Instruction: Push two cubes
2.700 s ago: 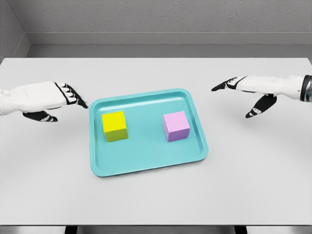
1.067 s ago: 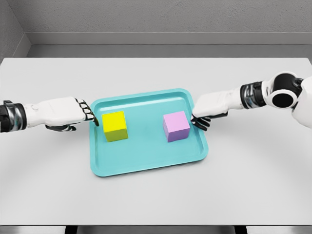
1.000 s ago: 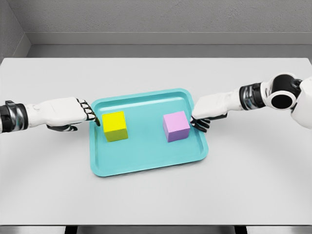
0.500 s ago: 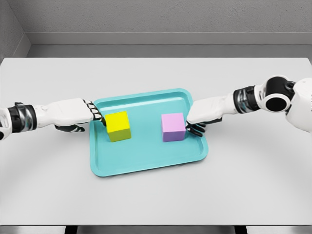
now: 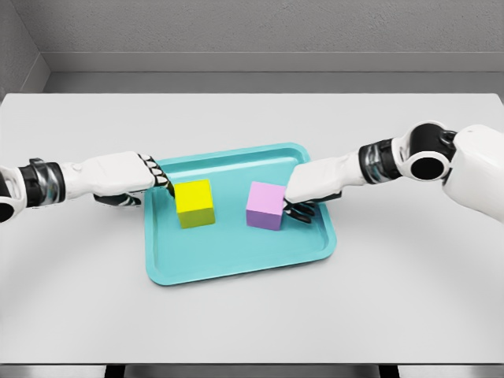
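A yellow cube (image 5: pixel 195 203) and a pink cube (image 5: pixel 264 205) stand inside a teal tray (image 5: pixel 236 272), the yellow one left of the middle, the pink one near the middle. My left hand (image 5: pixel 160 180) reaches over the tray's left rim, its fingertips against the yellow cube's left face. From the right, my right hand (image 5: pixel 296 207) lies over the tray with its fingertips against the pink cube's right side. The fingers of both hands are loosely bent and hold nothing. A gap nearly a cube's width separates the two cubes.
The tray lies in the middle of a white table (image 5: pixel 409 283). A grey wall (image 5: pixel 252 31) runs behind the table's far edge. Both forearms stretch low over the table on either side of the tray.
Both hands have come inward from the table's sides onto the tray. The pink cube has slid left and turned slightly; the yellow cube has slid a little to the right.
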Motion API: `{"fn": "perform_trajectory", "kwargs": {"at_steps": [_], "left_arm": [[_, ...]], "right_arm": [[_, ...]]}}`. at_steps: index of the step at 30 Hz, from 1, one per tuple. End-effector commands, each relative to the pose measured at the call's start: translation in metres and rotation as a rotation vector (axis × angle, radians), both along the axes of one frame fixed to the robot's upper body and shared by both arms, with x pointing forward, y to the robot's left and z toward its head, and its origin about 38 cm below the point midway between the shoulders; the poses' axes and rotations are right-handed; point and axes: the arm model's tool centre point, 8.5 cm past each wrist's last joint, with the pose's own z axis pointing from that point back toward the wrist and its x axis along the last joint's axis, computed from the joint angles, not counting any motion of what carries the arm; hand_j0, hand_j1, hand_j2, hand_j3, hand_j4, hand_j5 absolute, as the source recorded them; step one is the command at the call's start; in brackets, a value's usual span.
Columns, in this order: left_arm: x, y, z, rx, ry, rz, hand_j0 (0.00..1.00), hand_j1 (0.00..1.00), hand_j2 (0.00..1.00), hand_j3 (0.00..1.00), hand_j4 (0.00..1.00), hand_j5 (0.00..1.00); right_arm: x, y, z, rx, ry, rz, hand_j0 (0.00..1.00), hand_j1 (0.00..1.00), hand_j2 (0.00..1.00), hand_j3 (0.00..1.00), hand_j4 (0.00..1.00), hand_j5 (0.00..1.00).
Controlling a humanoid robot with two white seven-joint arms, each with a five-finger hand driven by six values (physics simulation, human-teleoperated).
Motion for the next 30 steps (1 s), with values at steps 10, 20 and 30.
{"fn": "perform_trajectory", "kwargs": {"at_steps": [10, 20, 30], "left_arm": [[0.003, -0.008, -0.002, -0.011, -0.003, -0.004, 0.72, 0.72, 0.72, 0.72, 0.72, 0.72], [0.004, -0.017, -0.004, -0.014, -0.009, -0.014, 0.72, 0.72, 0.72, 0.72, 0.72, 0.72], [0.006, -0.017, -0.001, -0.013, -0.017, -0.014, 0.71, 0.71, 0.71, 0.71, 0.71, 0.71]], "right_arm": [[0.004, 0.019, 0.002, 0.026, 0.003, 0.015, 0.12, 0.12, 0.12, 0.12, 0.12, 0.12], [0.012, 0.023, 0.002, 0.028, 0.004, 0.000, 0.12, 0.12, 0.12, 0.12, 0.12, 0.12], [0.020, 0.009, 0.003, 0.025, -0.002, -0.047, 0.12, 0.12, 0.12, 0.12, 0.12, 0.12]]}}
